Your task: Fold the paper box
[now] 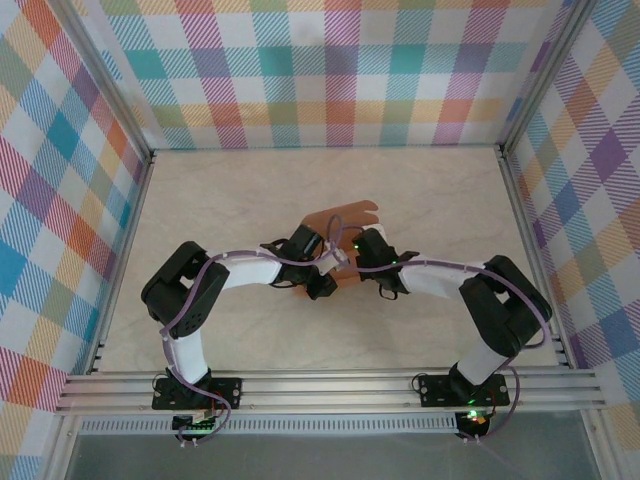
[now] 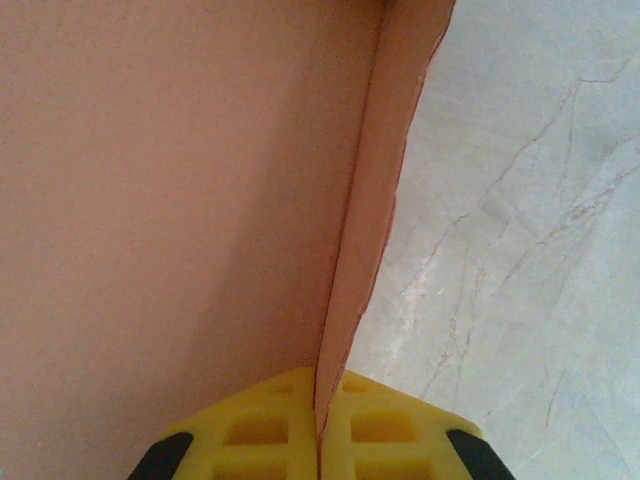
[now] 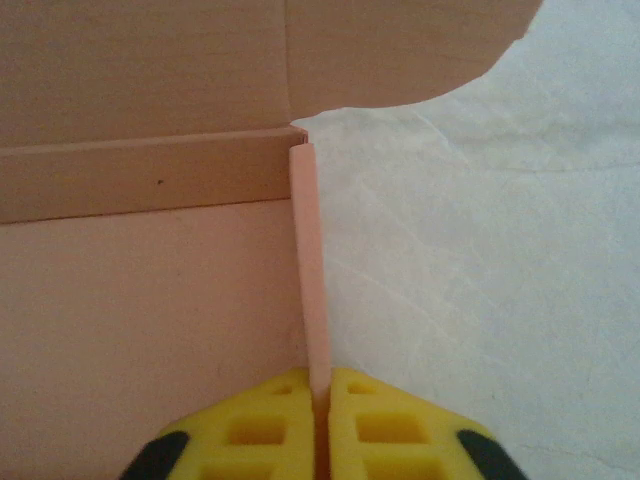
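The salmon-orange paper box lies partly folded at the middle of the table, half hidden under both wrists. My left gripper comes in from the left, and its yellow pads are shut on an upright side wall of the box. My right gripper comes in from the right. In the right wrist view my right gripper pinches a thin raised side wall, with the box floor to its left and a rounded flap lying flat beyond.
The pale marbled tabletop surrounds the box. Aluminium rails run along the near edge, and checked fabric walls close off the back and both sides.
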`<control>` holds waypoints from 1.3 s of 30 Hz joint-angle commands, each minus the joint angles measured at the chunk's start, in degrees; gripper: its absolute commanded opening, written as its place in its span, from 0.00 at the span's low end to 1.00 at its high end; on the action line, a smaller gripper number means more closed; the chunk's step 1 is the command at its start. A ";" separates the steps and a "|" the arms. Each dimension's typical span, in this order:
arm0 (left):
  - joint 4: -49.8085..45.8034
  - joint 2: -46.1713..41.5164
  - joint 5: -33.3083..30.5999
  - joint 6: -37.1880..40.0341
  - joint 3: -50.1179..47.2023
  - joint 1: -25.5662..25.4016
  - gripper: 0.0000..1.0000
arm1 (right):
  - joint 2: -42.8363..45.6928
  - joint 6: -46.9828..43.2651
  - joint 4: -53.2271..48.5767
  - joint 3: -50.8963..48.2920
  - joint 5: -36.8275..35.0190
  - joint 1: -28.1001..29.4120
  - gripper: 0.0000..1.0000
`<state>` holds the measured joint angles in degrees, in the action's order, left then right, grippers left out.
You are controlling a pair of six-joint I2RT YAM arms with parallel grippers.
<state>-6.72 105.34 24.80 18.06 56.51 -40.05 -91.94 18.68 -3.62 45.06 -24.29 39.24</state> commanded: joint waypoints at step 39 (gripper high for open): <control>-7.17 -6.81 1.26 0.07 0.16 -1.08 0.88 | 13.61 -1.76 -1.41 -2.56 17.44 -11.38 0.42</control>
<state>-13.45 103.96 27.35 19.33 59.20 -41.17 -81.95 17.52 -6.96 44.71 -7.20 28.38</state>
